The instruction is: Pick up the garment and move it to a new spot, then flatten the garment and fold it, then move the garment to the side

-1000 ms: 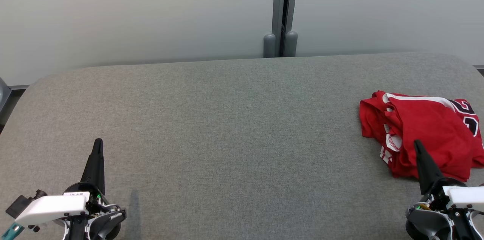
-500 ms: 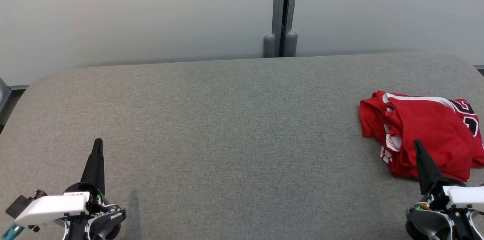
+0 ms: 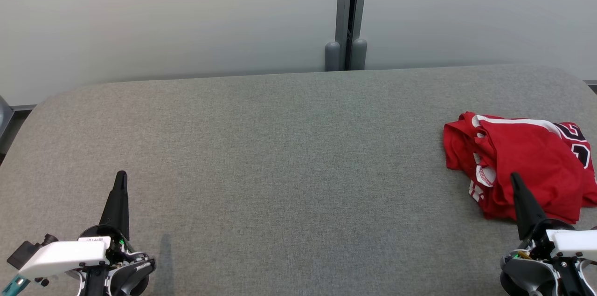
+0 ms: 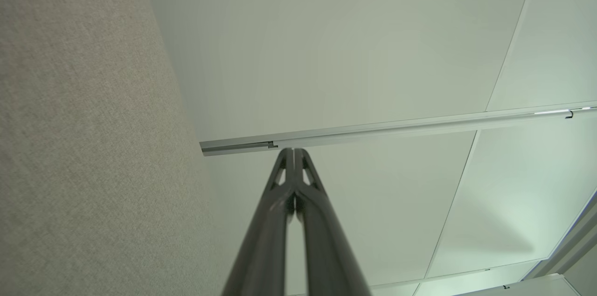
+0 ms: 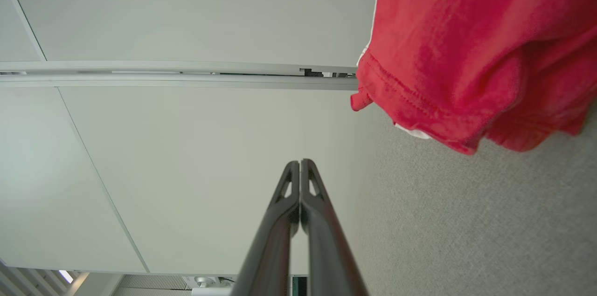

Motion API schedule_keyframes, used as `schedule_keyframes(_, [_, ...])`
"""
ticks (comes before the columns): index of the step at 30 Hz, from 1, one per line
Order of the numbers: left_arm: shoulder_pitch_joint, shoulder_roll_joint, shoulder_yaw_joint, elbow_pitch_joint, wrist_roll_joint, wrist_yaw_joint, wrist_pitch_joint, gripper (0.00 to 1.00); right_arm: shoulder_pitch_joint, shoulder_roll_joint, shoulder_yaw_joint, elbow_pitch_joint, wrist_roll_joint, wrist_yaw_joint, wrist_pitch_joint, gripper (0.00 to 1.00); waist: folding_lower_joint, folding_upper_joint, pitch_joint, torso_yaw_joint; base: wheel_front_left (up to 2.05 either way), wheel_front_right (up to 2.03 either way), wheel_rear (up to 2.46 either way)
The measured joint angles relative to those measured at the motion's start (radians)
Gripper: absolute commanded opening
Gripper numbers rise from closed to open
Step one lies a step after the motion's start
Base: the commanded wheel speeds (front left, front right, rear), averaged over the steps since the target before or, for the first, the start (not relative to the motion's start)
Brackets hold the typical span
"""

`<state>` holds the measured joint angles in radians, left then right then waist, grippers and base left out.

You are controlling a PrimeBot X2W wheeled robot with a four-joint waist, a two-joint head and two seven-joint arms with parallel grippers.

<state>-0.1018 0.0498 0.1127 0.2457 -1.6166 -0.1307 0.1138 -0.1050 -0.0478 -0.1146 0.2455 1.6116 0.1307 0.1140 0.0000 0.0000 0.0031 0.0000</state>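
The garment is a crumpled red shirt with white and black print, lying at the right side of the grey table. The right wrist view has the garment at its upper right. My right gripper is shut with nothing in it, its tip just above the garment's near edge in the head view; its closed fingers point past the shirt. My left gripper is shut and empty at the lower left, far from the garment; its fingers touch each other.
Pale wall panels with a grey vertical post stand behind the table's far edge. The table's rounded corners lie at the far left and far right. Wide bare grey cloth stretches between the two grippers.
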Motion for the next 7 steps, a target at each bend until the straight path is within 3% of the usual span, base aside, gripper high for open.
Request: schedule_keyframes(7, [0.0, 0.0, 0.0, 0.0, 0.0, 0.0, 0.0, 0.0, 0.0, 0.0, 0.0, 0.0, 0.0, 0.0, 0.0, 0.0, 0.0, 0.0, 0.0, 0.0, 0.0, 0.0, 0.0])
